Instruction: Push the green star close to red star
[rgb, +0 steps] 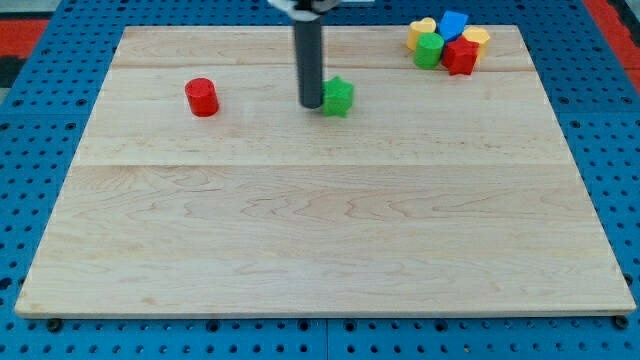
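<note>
The green star (339, 96) lies on the wooden board (320, 230) near the view's top centre. My tip (311, 103) rests on the board right at the star's left side, touching or nearly touching it. The red star (461, 55) sits in a cluster of blocks at the view's top right, well to the right of the green star.
The cluster at the top right also holds a green cylinder (429, 50), a blue block (453, 24), a yellow heart (421, 30) and another yellow block (477, 39). A red cylinder (202, 97) stands alone at the top left. Blue pegboard surrounds the board.
</note>
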